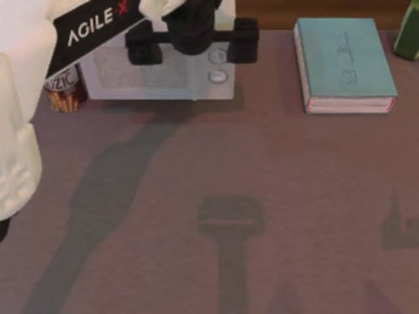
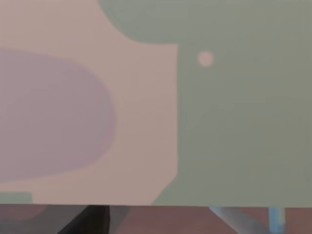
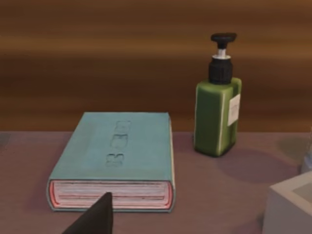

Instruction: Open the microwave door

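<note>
The off-white microwave (image 1: 157, 82) stands at the back left of the table, its two round knobs (image 1: 217, 67) on the panel at its right. The microwave door (image 1: 141, 70), with its grey mesh window, lies flush with the front. My left gripper (image 1: 193, 44) hovers open above the microwave's top front edge, its black fingers (image 1: 144, 51) spread wide across the door and knob panel. The left wrist view is filled by the microwave's pale surface (image 2: 146, 122), very close. Only a dark part of my right gripper (image 3: 95, 219) shows, low in the right wrist view, facing the book.
A teal book (image 1: 344, 62) lies at the back right, with a green pump bottle (image 3: 217, 117) beyond it. A snack can (image 1: 64, 91) stands left of the microwave. A white box corner (image 3: 292, 204) sits near the right arm.
</note>
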Robot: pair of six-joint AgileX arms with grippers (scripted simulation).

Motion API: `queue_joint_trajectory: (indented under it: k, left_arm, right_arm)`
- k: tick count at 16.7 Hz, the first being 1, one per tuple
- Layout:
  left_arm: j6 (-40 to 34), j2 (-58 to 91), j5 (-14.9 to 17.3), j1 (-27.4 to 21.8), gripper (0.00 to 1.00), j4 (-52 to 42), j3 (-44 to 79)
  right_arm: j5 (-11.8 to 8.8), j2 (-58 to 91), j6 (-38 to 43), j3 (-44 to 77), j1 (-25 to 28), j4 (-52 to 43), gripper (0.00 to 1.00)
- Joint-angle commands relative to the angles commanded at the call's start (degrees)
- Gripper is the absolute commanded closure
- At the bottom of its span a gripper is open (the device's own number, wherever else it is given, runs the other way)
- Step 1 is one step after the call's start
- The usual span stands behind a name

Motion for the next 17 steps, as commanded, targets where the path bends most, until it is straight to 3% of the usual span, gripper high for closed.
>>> queue_joint_trajectory:
  k: [1,14,17]
  left_arm:
    - [0.0,0.0,0.0,0.0,0.0,0.0,0.0]
    - [0.0,0.0,0.0,0.0,0.98,0.0,0.0]
    - [0.0,0.0,0.0,0.0,1.0,0.0,0.0]
  right_arm:
    - [0.0,0.0,0.0,0.0,0.0,0.0,0.0]
    - [0.0,0.0,0.0,0.0,0.0,0.0,0.0]
    - [0.0,0.0,0.0,0.0,0.0,0.0,0.0]
